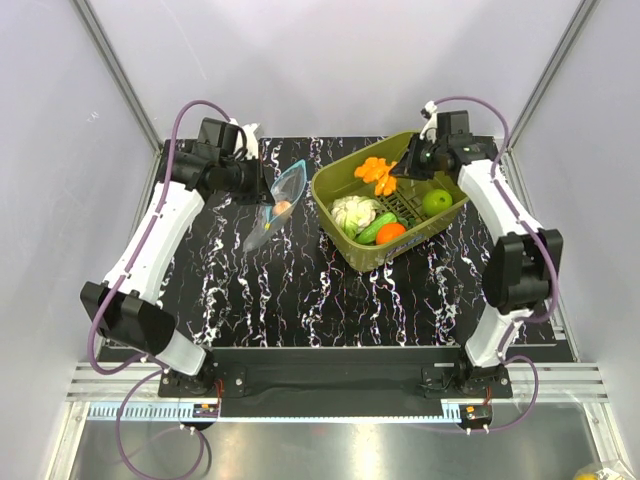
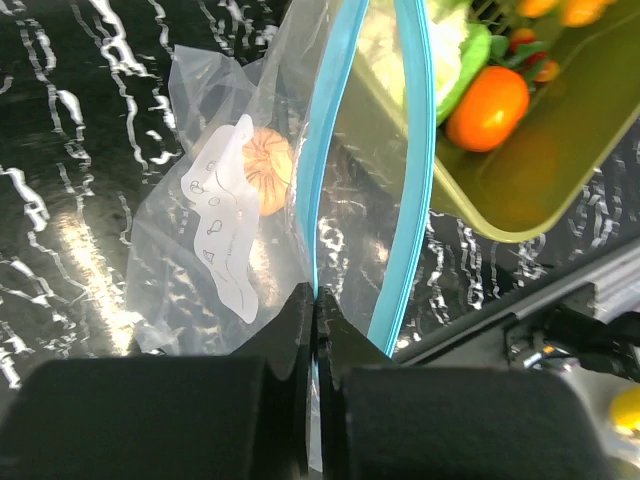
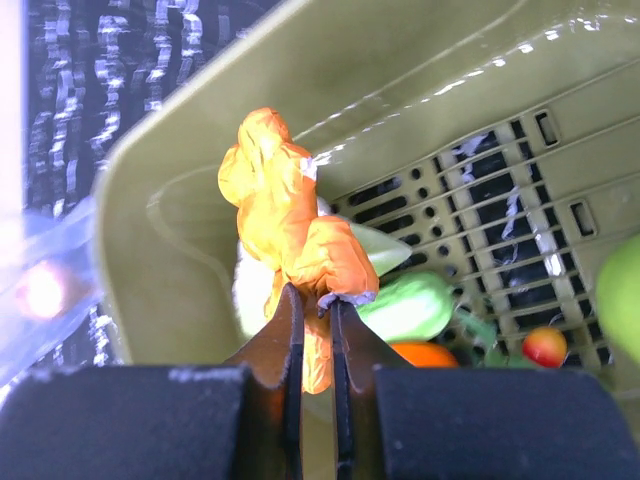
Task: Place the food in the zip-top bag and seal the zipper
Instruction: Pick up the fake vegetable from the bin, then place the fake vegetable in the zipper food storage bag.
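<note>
Though pinched tight at one lip of the zipper (image 2: 318, 200) by left gripper (image 2: 315, 300), held with mouth agape: two light-blue strips, bowed apart, meeting again just past the pinch. Seen from above as a narrow leaf shape: zip-top bag (image 1: 283, 200), long axis running from far side toward arm bases and slightly left, mouth upward. Cannot tell whether resting on black marbled table (image 1: 300, 300) or hanging. Inside: one garlic bulb (image 2: 268, 170), beside a printed white patch (image 2: 220, 225). Just right of bag: olive-green tub (image 1: 420, 238), set diagonally.

Narrowed onto carrot pieces (image 3: 285, 200) at their lower end: right gripper (image 3: 315, 300), cluster standing up from jaws, over tub's far end. Counted on tub floor: one cauliflower (image 1: 353, 211), one cucumber (image 1: 375, 226), one orange round fruit (image 1: 391, 232), one green apple (image 1: 436, 202). Lying diagonal between cauliflower and orange round fruit: cucumber. Set apart near right wall: green apple.

Open table toward arm bases, in front of bag and tub; less room at far and right edges, with grey walls (image 1: 60, 150) close on three sides.
</note>
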